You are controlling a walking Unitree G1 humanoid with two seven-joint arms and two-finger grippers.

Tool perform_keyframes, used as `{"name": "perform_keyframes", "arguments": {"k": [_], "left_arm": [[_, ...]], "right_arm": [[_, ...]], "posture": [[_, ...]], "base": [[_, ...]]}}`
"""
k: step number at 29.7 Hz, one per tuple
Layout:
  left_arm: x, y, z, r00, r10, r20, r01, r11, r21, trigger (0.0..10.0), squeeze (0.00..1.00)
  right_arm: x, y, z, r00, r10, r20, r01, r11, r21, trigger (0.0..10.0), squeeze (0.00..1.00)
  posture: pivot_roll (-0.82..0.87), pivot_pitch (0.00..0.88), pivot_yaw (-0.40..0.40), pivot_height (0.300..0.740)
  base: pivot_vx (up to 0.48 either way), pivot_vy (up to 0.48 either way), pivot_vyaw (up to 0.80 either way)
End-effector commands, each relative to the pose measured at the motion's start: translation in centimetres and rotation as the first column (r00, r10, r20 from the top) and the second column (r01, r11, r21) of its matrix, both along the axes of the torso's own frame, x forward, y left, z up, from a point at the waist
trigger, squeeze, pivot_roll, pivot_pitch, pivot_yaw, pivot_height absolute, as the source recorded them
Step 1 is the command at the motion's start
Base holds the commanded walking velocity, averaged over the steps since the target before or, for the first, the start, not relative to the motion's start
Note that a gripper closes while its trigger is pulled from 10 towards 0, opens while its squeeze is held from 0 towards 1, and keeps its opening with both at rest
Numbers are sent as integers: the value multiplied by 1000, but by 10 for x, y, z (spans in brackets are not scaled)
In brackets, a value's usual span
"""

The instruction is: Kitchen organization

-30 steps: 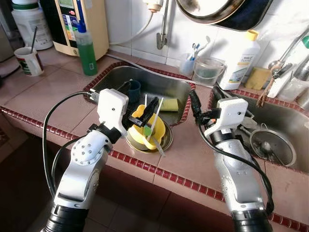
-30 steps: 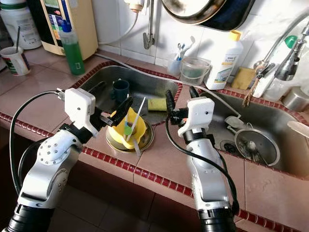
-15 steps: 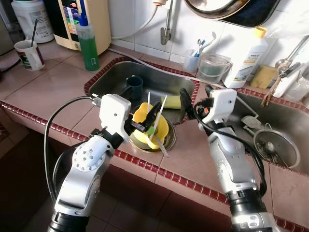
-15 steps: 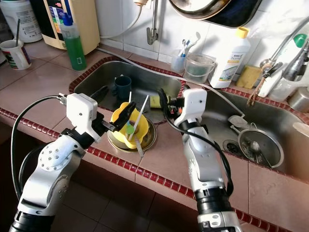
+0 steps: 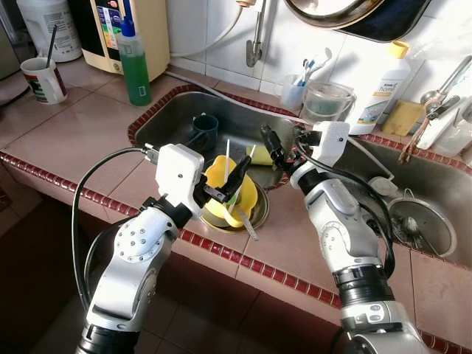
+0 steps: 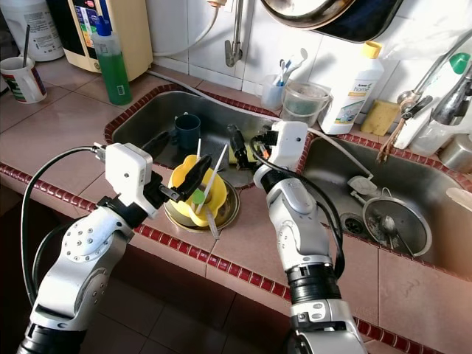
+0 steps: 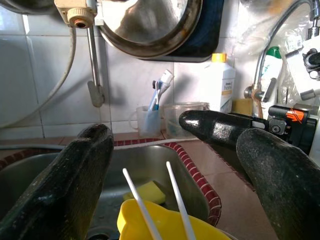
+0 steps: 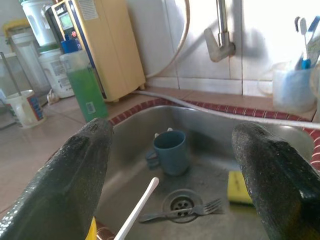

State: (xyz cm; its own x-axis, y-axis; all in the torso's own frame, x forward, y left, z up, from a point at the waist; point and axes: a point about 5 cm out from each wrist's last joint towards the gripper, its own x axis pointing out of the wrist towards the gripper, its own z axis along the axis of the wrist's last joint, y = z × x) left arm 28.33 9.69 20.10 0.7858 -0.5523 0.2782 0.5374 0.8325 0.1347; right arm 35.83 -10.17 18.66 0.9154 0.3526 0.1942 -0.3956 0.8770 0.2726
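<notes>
1. Fingers of the left gripper: spread wide, holding nothing, poised just above the yellow cup at the near edge of the worktop; judged to be lining up for a grasp on the cup or its contents.
2. Yellow cup: sits in a round metal bowl on the tiled lip between the worktop edge and the left sink. Contents: two white sticks, leaning and standing out above the rim, and a small green item that cannot be identified.
3. Fingers of the right gripper: spread wide, empty, reaching over the rim of the left sink just beyond the cup, pointing toward the basin; likely positioned to collect items from the sink.
4. Left sink, contents: blue mug upright near the drain, fork lying across the drain, yellow sponge to one side.
5. Right sink, contents: round metal strainer with what looks like a spoon in it.
6. Back ledge: clear tumbler with toothbrushes, clear plastic container, white detergent bottle.
7. Far left worktop: green soap bottle, white mug with a utensil in it.
</notes>
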Motion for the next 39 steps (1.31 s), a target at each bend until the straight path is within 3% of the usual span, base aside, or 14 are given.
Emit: {"name": "perform_keyframes", "arguments": {"k": [1, 10, 17, 18, 20, 21, 24, 25, 27, 28, 34, 35, 36, 39], "left_arm": [[-2, -4, 3, 1000, -9, 11, 9, 1000, -3, 10000, 0], [-3, -5, 3, 1000, 1, 12, -1, 1000, -17, 10000, 0], [-2, -6, 4, 1000, 4, 15, -3, 1000, -25, 10000, 0], [-2, -6, 4, 1000, 4, 15, -3, 1000, -26, 10000, 0], [-2, -7, 4, 1000, 4, 16, -3, 1000, -26, 10000, 0], [-2, -7, 4, 1000, 3, 16, -3, 1000, -27, 10000, 0], [-2, -7, 4, 1000, 2, 18, -2, 1000, -28, 10000, 0], [-1, -7, 5, 1000, 3, 18, -2, 1000, -28, 10000, 0], [-1, -7, 5, 1000, 5, 19, -4, 1000, -29, 10000, 0], [-1, -7, 5, 1000, 6, 19, -6, 1000, -30, 10000, 0], [-1, -7, 5, 1000, 8, 20, -8, 999, -31, 10000, 0], [-1, -7, 5, 1000, 9, 20, -9, 999, -32, 10000, 0], [-1, -7, 5, 1000, 10, 20, -10, 999, -32, 10000, 0], [-1, -7, 6, 1000, 12, 21, -12, 999, -32, 10000, 0]], "right_arm": [[1, 4, -2, 999, 22, -39, -21, 999, 43, 10000, 0], [1, 12, -28, 975, 84, -206, -47, 983, 180, 10000, 0], [4, 7, -28, 973, 75, -218, -32, 981, 194, 10000, 0], [5, 6, -26, 974, 73, -216, -30, 980, 196, 7961, 0], [8, 2, -23, 974, 68, -218, -20, 976, 215, 7176, 0], [8, 1, -23, 974, 67, -219, -18, 976, 217, 4549, 0], [11, -3, -22, 971, 58, -233, -3, 974, 228, 3216, 0], [12, -3, -22, 971, 57, -233, -2, 973, 229, 1765, 0], [14, -5, -20, 970, 62, -235, -2, 969, 248, 1333, 0], [14, -6, -19, 971, 65, -231, -5, 968, 250, 0, 0], [19, -7, -16, 970, 81, -229, -17, 963, 270, 824, 0], [20, -5, -15, 968, 108, -227, -41, 958, 283, 4863, 0], [21, -3, -14, 967, 133, -218, -65, 954, 292, 10000, 0], [22, 0, -11, 962, 180, -204, -108, 941, 321, 10000, 0]], "posture": [[-146, 74, -110, 740], [-149, 70, -116, 740], [-156, 66, -117, 740], [-156, 66, -117, 740], [-156, 65, -119, 740], [-156, 66, -119, 740], [-156, 68, -121, 740], [-156, 68, -121, 740], [-155, 69, -122, 740], [-155, 70, -123, 740], [-153, 71, -125, 740], [-151, 73, -126, 740], [-151, 73, -126, 740], [-147, 74, -128, 740]], "base": [[0, 0, 0], [0, 0, 0], [0, 0, 0], [0, 0, 0], [0, 0, 0], [0, 0, 0], [0, 0, 0], [0, 0, 0], [0, 0, 0], [0, 0, 0], [0, 0, 0], [0, 0, 0], [0, 0, 0], [0, 0, 0]]}}
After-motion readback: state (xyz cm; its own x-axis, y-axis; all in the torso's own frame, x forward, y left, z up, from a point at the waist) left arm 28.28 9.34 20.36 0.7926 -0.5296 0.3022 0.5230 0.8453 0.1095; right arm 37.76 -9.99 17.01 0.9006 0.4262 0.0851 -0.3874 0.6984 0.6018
